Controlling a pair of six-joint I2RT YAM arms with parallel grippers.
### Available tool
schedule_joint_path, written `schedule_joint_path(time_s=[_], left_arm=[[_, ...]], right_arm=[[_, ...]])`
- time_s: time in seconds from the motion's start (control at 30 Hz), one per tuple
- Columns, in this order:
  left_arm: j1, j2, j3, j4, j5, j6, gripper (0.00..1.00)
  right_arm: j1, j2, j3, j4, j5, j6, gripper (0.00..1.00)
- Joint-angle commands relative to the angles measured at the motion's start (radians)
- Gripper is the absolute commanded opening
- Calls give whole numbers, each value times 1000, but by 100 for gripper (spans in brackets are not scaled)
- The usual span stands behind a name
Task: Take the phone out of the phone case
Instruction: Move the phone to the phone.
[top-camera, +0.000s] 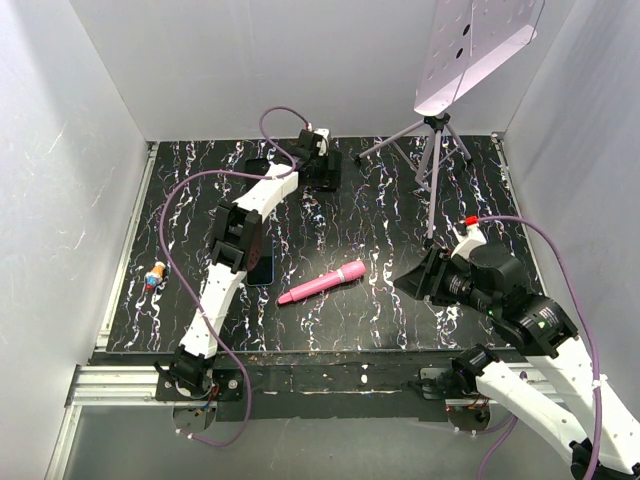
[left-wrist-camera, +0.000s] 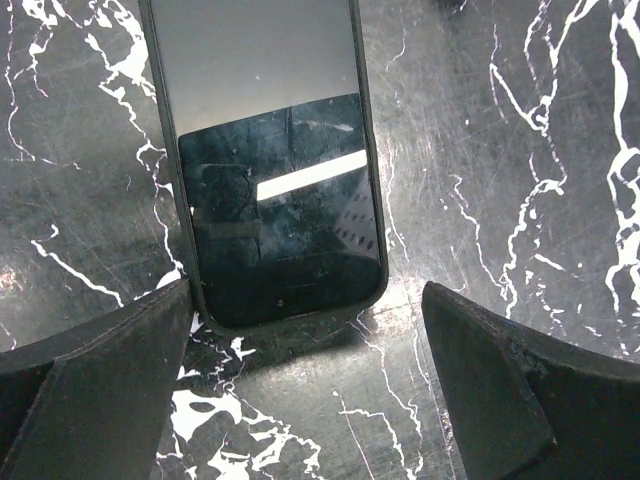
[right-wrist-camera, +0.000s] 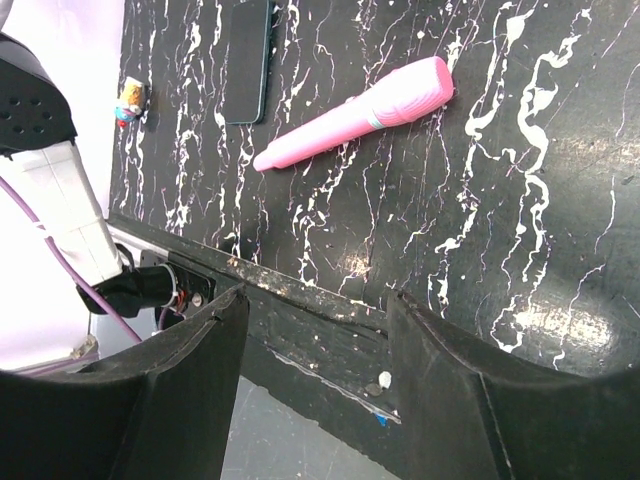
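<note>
The left tool (left-wrist-camera: 308, 312) is spread wide and pinches nothing. Just beyond its fingers a dark-screened phone in a dark case (left-wrist-camera: 275, 190) lies flat on the black, white-veined table (left-wrist-camera: 520, 150), seen clearly only in the left wrist view. The right tool (right-wrist-camera: 318, 300) also gapes empty. Its view shows a pink plastic marker-shaped stick (right-wrist-camera: 355, 115) and a dark flat slab (right-wrist-camera: 248, 60), possibly another case. White walls (top-camera: 60, 150) enclose the table.

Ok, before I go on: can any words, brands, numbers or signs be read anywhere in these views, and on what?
No text can be read in any view.
phone: the screen is dark with only reflections, and no logo shows.
pink pen: it has a pale band but no legible lettering.
small toy figure: too small to read.
perforated panel: holes only, no marks.
</note>
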Motion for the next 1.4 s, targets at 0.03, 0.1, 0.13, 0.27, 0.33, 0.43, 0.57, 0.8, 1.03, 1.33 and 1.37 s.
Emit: schedule_joint_path(time_s=[0.03,0.1,0.13,0.27,0.33,0.43,0.57,0.8,1.03,1.33,1.37], left_arm=[[-18,47,45,-167,-151,84,98],[-21,60,59,-173,-172,70,97],[-23,67,68,-177,-186,62,95],[-29,93,103,-193,-229,45,92],[-31,96,114,-184,-225,44,91],[-37,116,146,-185,-197,57,91],[-54,116,155,-181,-192,86,95],[-57,135,189,-211,-205,82,82],[-57,124,171,-201,-209,97,51],[-69,-273,-480,-45,-192,134,36],[-73,-340,-562,-11,-192,131,36]], right_arm=[[-3,-28,-29,10,29,30,63],[-3,-31,-34,9,31,38,63],[-3,-32,-37,10,31,39,63],[-3,-34,-34,0,39,47,63],[-3,-35,-35,-2,42,49,63],[-3,-40,-37,0,45,52,63],[-3,-45,-38,3,46,58,63],[-3,-83,-40,-14,80,72,62],[-3,-106,-38,-23,89,82,61],[-3,-98,-46,-5,86,67,61],[-3,-95,-52,4,80,67,62]])
